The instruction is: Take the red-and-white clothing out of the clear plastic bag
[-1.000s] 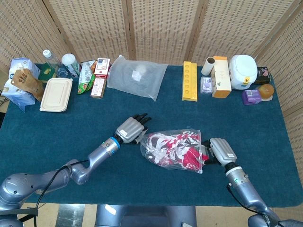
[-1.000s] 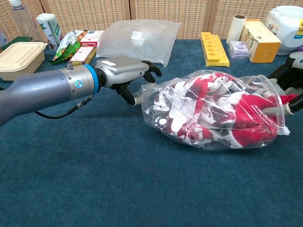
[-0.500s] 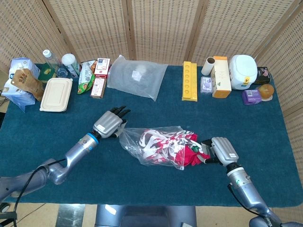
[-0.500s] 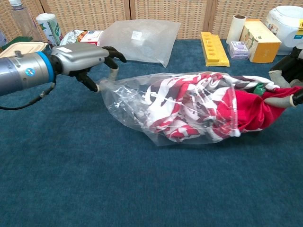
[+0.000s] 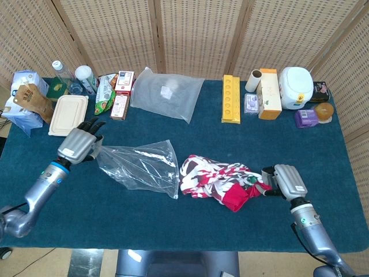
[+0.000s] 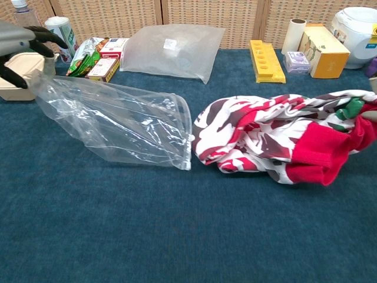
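My left hand [image 5: 79, 145] pinches the closed end of the crumpled clear plastic bag [image 5: 141, 166], lifted near the worktop's left edge | my right hand [image 5: 286, 182] grips the red cuff of the red-and-white patterned clothing [image 5: 222, 180] | clothing lies fully outside the bag, mid-worktop toward the front edge, just beside the bag's mouth on the blue-carpeted worktop [image 5: 190, 228]

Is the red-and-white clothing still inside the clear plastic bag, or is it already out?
Out. The red-and-white clothing lies on the table beside the clear plastic bag, which looks empty and flat.
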